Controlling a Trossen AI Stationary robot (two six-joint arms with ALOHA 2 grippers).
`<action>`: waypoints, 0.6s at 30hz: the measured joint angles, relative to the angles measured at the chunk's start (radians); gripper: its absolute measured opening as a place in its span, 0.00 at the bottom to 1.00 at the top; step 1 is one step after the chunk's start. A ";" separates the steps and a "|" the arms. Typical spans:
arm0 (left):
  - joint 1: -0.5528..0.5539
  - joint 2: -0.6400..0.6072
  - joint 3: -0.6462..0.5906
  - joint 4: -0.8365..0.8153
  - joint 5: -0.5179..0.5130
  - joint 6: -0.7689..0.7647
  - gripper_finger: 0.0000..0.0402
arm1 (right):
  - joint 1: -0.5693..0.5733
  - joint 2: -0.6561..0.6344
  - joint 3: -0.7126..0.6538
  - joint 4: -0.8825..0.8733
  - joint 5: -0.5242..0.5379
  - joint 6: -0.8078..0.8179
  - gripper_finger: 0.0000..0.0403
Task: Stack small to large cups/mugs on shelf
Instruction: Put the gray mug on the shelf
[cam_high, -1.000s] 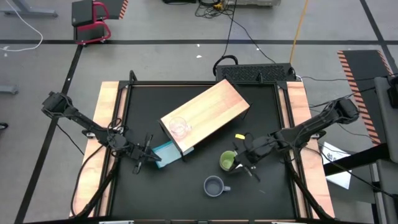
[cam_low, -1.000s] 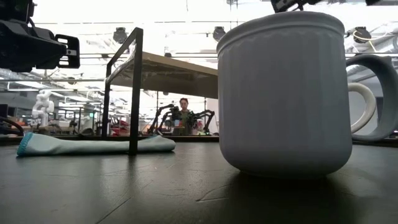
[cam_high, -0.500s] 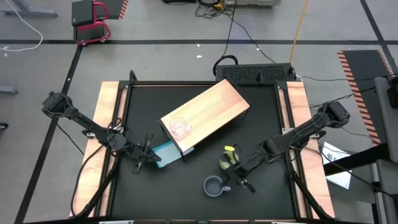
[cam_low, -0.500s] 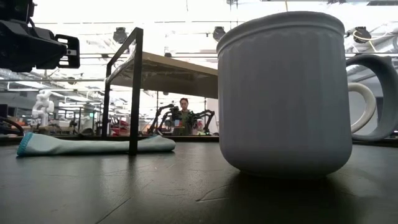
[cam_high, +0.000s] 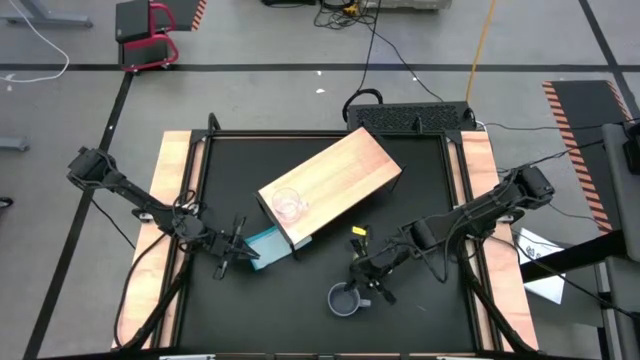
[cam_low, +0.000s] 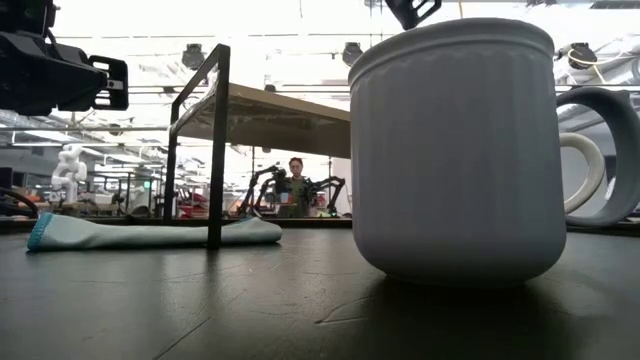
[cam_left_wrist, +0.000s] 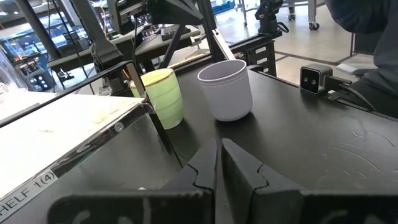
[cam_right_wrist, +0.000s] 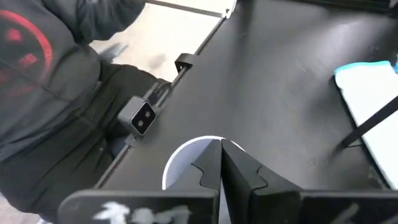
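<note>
The grey-blue mug (cam_high: 343, 299) stands upright on the black table near its front edge, and fills the low view (cam_low: 455, 150). My right gripper (cam_high: 362, 288) is shut and hangs just above the mug's rim (cam_right_wrist: 186, 155); its tip shows above the mug in the low view (cam_low: 410, 10). The light-green mug (cam_left_wrist: 163, 96) stands upright beside the grey-blue mug (cam_left_wrist: 227, 90); in the high view my right arm covers it. The clear glass cup (cam_high: 288, 205) stands on the shelf's top (cam_high: 330, 185). My left gripper (cam_high: 245, 255) is shut and hovers by the teal cloth (cam_high: 268, 243).
The shelf lies slantwise across the table's middle, its dark frame leg (cam_low: 215, 140) standing on the table. The teal cloth lies flat at the shelf's near-left corner. A small camera (cam_right_wrist: 143, 115) sits at the table's front edge, with a person in dark clothes (cam_right_wrist: 50, 93) beyond it.
My right gripper has gone from beside the light-green mug toward the table's near edge and left, ending above the grey-blue mug. Neither mug has moved.
</note>
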 joint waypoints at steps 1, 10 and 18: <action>0.000 0.000 0.000 0.000 0.000 0.000 0.06 | -0.002 0.002 0.000 0.000 -0.002 0.000 0.00; 0.000 0.000 0.000 0.000 0.000 -0.010 0.06 | -0.026 0.061 0.000 -0.001 -0.003 -0.010 0.00; 0.000 0.000 0.000 0.000 0.000 -0.017 0.06 | -0.024 0.101 0.000 0.001 -0.003 -0.084 0.00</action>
